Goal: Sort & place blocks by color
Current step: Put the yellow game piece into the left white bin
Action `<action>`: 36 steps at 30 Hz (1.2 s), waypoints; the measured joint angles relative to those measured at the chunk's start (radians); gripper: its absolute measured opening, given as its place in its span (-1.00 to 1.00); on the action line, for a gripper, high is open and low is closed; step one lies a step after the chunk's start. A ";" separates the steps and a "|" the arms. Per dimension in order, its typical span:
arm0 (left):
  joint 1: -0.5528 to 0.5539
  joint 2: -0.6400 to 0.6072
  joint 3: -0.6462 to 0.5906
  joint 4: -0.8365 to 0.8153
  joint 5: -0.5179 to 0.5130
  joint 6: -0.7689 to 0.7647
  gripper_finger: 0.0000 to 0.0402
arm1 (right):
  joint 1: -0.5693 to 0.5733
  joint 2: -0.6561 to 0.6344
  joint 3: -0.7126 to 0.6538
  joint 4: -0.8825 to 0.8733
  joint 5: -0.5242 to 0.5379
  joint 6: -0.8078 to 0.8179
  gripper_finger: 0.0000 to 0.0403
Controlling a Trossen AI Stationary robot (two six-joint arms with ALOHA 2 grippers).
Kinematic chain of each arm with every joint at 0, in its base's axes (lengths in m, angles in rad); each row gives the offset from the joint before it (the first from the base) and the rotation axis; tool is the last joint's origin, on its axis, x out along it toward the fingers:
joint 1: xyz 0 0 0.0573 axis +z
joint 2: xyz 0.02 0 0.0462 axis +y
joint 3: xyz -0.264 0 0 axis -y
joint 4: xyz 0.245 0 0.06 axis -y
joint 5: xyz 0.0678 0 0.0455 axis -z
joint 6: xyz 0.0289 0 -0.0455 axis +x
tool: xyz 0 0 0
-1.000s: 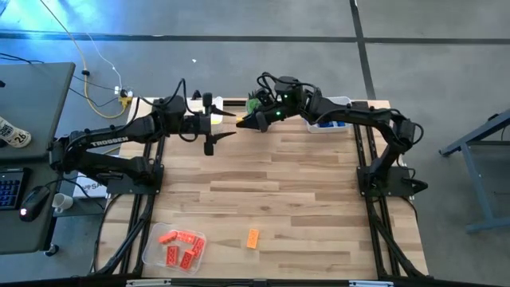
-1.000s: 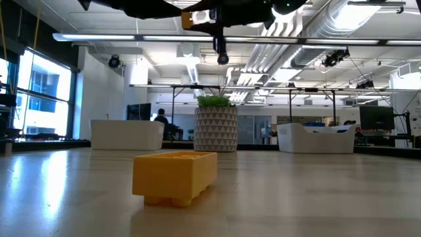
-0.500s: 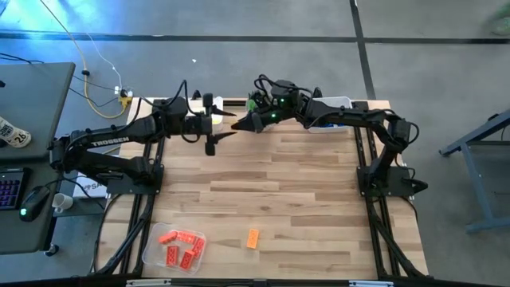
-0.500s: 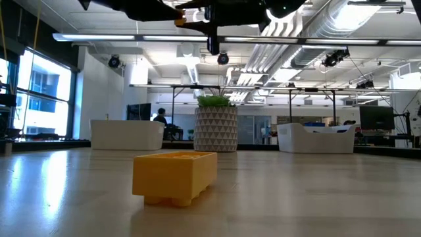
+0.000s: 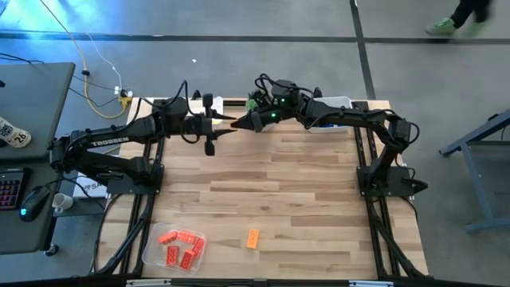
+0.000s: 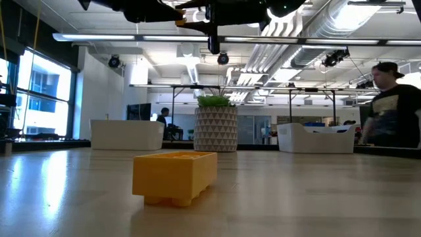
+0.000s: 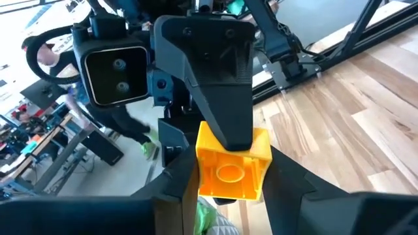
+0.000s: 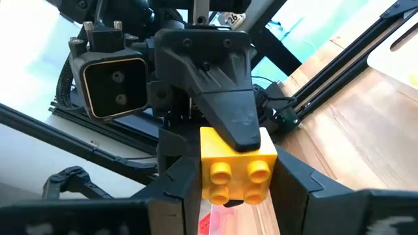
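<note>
A yellow-orange block hangs high over the far middle of the table, between my two grippers, which meet tip to tip. My left gripper comes from the left and my right gripper from the right; both are shut on this block. Its studs face the right wrist camera and its hollow underside faces the left one. A second yellow-orange block rests flat on the table near the front edge, large in the low view. My left gripper pinches two opposite sides of the block between its two fingers, coming level from the table's left. The block is lifted clear of the table. My right gripper pinches the other pair of sides between its fingers, level from the table's right. One finger of each gripper shows lying over the block in the other's wrist view.
A clear tray of red-orange blocks sits at the near left. A white tray with blue blocks stands at the far right, and a potted plant at the far middle. A person stands beyond the table.
My left gripper has shut onto the yellow-orange block that my right gripper holds up; its fingers stood wide apart a second ago. The block stays high and clear of the table. A person has come into view beyond the table's right side.
</note>
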 joint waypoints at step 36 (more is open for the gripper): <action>0.403 0.119 0.000 -0.415 -0.319 -0.132 -0.47 | 0.029 0.001 -0.001 -0.187 0.191 -0.170 0.09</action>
